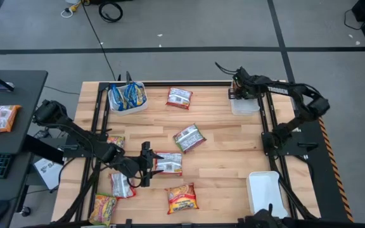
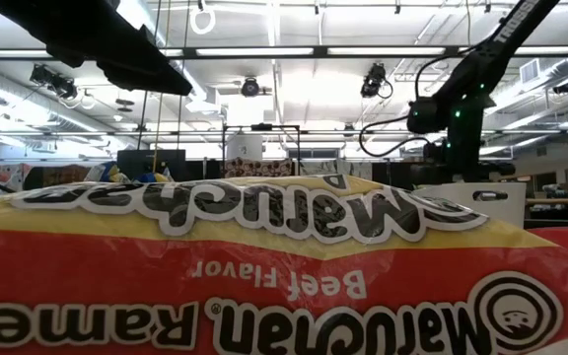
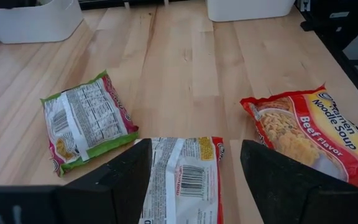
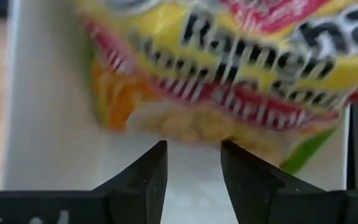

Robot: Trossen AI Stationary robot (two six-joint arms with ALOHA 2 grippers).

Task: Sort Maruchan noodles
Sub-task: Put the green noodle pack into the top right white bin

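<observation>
Our left gripper (image 3: 188, 180) has jaws apart, straddling the silver-white crinkly packet (image 1: 168, 163) mid-desk, so we judge a pick is next: close and lift. Our right gripper's (image 4: 193, 168) jaws stand apart over the white plastic tray (image 1: 244, 106), a yellow-green packet (image 4: 229, 68) just beyond them.

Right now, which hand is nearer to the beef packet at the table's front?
Left. The left hand is just beside the beef packet; the right hand is far across, over a white tray.
</observation>
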